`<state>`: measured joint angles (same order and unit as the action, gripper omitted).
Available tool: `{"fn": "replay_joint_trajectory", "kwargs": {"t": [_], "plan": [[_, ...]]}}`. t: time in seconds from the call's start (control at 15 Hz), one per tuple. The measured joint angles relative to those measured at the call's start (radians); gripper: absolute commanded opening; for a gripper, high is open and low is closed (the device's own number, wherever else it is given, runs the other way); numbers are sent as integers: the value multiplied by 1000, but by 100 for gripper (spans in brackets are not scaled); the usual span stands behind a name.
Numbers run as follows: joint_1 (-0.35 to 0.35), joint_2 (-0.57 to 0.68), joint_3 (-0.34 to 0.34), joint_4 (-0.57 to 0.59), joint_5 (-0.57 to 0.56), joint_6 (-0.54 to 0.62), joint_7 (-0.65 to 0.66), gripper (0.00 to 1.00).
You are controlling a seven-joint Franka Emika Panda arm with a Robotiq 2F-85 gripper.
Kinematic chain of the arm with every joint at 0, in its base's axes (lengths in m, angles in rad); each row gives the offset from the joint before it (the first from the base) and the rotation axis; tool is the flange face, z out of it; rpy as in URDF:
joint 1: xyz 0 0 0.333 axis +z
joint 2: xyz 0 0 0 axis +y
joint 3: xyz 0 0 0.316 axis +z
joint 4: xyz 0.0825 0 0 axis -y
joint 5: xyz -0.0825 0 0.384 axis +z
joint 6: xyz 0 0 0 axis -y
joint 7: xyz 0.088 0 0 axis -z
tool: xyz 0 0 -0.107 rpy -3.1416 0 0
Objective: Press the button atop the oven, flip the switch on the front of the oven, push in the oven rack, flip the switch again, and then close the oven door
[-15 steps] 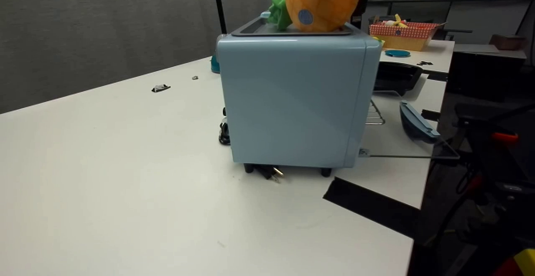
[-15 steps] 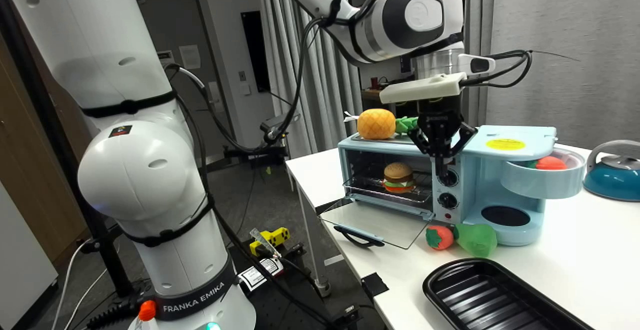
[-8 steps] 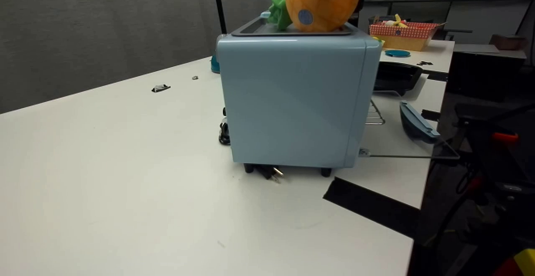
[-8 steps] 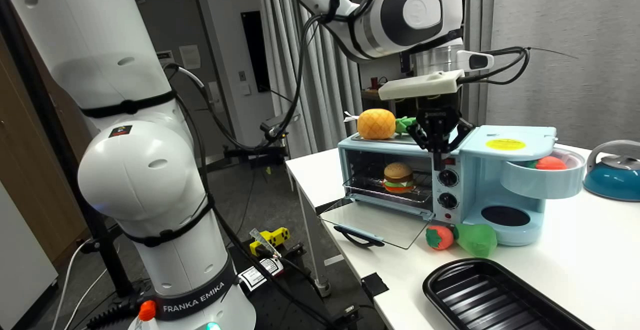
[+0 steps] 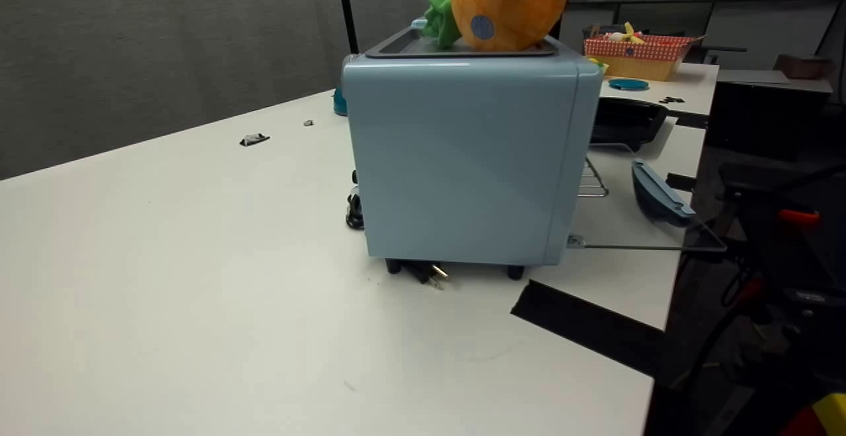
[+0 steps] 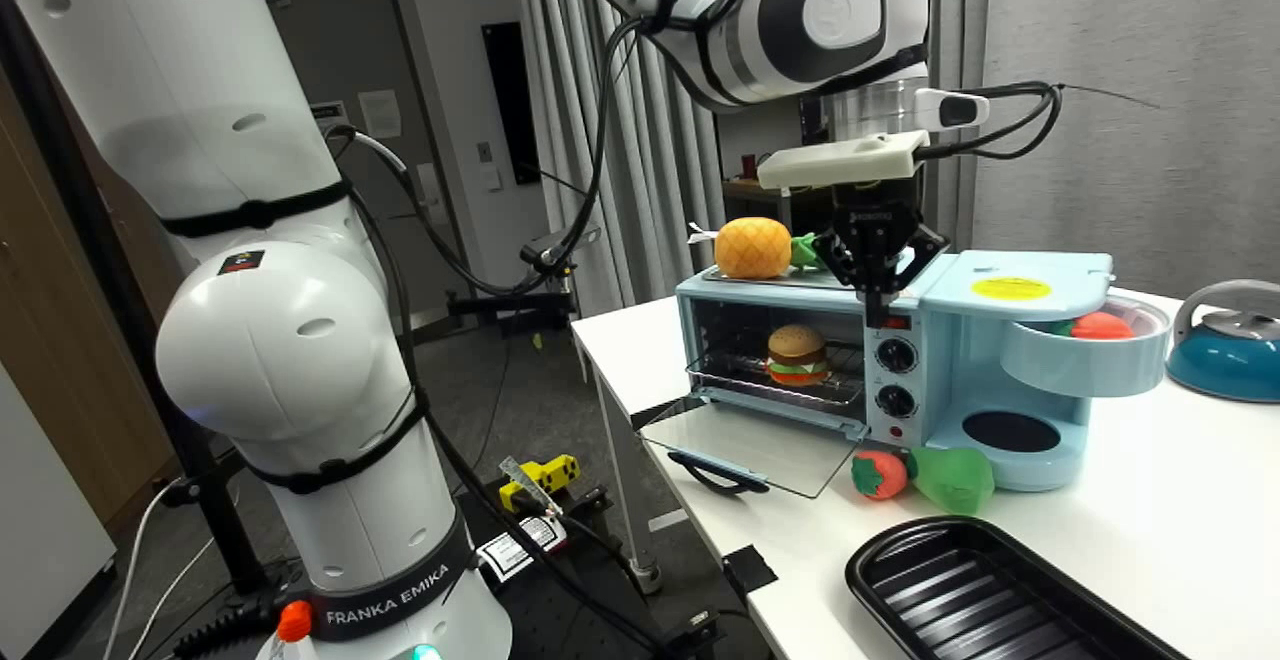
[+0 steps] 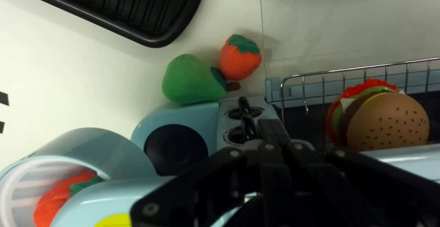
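Observation:
The light blue oven [image 6: 895, 410] stands on the white table, its plain side [image 5: 469, 158] filling the middle of an exterior view. Its glass door [image 6: 770, 445] is folded down, handle [image 6: 718, 473] outward. The wire rack [image 6: 780, 395] pokes slightly out of the opening; its front wires [image 7: 333, 71] show in the wrist view. A small red switch [image 6: 900, 322] tops the front panel, above two black knobs. My gripper [image 6: 876, 312] is shut and empty, pointing down just in front of the panel top beside that switch; contact cannot be told. The button atop the oven cannot be made out.
A toy burger [image 6: 797, 355] sits on the rack, a plush pineapple [image 6: 752, 248] on the oven top. A toy strawberry [image 6: 880, 475] and green pear [image 6: 952, 480] lie before the oven, near a black tray [image 6: 900, 590]. A teal kettle [image 6: 1230, 350] stands beyond.
My gripper has risen a little and shifted slightly left along the front panel, its tips moving from the upper knob up to the switch's height. The oven, door and rack look unchanged.

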<state>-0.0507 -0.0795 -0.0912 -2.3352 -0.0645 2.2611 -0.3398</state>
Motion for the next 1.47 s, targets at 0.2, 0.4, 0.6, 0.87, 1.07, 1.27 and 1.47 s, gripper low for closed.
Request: {"fn": "replay_joint_trajectory", "kwargs": {"t": [0.2, 0.4, 0.6, 0.87, 1.07, 1.27, 1.47], "plan": [[0, 0, 0, 0, 0, 0, 0, 0], [0, 1, -1, -1, 6, 4, 0, 0], [0, 4, -2, -2, 46, 30, -2, 0], [-1, 7, -7, -1, 126, 77, -34, 0], [-1, 6, -11, 0, 176, 88, -77, 0], [-2, 2, -12, 2, 183, 83, -89, 0], [-2, -1, -12, 15, 169, 51, -87, 0]]}}
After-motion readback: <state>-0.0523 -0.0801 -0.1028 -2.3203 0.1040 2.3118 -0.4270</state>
